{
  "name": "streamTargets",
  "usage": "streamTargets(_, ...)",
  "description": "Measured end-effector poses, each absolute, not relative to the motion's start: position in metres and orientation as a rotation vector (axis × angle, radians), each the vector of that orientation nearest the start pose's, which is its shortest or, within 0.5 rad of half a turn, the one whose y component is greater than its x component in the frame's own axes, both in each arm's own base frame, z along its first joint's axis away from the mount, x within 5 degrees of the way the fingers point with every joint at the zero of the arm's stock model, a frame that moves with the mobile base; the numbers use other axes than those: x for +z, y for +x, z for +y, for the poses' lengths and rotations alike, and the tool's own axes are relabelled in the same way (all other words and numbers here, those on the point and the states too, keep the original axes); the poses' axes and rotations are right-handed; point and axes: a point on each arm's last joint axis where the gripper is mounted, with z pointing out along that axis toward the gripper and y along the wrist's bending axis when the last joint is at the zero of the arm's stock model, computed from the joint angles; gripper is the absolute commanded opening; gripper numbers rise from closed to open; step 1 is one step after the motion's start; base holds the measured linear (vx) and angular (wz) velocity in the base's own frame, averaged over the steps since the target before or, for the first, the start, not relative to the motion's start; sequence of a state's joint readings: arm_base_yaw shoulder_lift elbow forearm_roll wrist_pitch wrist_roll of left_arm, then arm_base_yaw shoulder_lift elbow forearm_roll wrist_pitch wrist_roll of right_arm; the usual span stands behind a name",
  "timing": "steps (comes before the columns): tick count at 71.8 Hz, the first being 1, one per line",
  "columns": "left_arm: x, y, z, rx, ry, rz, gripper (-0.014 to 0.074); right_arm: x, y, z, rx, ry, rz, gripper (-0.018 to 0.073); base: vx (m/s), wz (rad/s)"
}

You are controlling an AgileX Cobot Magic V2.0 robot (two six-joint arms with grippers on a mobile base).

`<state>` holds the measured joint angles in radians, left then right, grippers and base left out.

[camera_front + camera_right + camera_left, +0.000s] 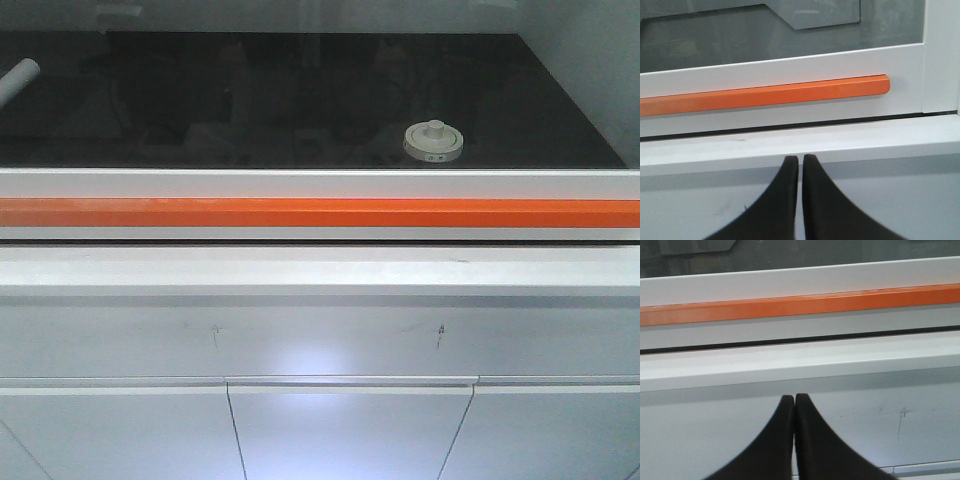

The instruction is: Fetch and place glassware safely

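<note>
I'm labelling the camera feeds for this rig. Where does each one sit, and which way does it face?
Exterior front: off the arms, facing the white cabinet head-on; sees the low, round, knobbed white piece on the dark surface beyond the orange bar; no robot parts show.
Left wrist: behind the left tool, tips together, facing the orange bar's middle stretch.
Right wrist: behind the right tool, tips together, facing the bar's right end.
Shared: all views show the orange bar.
</note>
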<state>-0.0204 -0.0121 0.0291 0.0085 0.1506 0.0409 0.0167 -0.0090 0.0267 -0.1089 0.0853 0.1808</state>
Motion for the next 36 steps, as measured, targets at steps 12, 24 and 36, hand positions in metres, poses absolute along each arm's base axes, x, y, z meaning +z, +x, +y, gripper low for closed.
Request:
streamTargets(12, 0.1903, 0.0564, -0.001, 0.023, 0.057, 1.65, -0.0007, 0.197, 0.0569, 0.0001, 0.062, 0.051, 1.585, -0.0003, 0.0, 0.0)
streamTargets(24, 0.1903, 0.0564, -0.001, 0.023, 0.057, 1.65, -0.0007, 0.197, 0.0569, 0.0001, 0.062, 0.051, 1.585, -0.0003, 0.0, 0.0)
streamTargets(36, 0.1903, 0.0564, -0.001, 0.023, 0.057, 1.65, -0.0007, 0.197, 0.0569, 0.0001, 0.062, 0.051, 1.585, -0.0003, 0.0, 0.0)
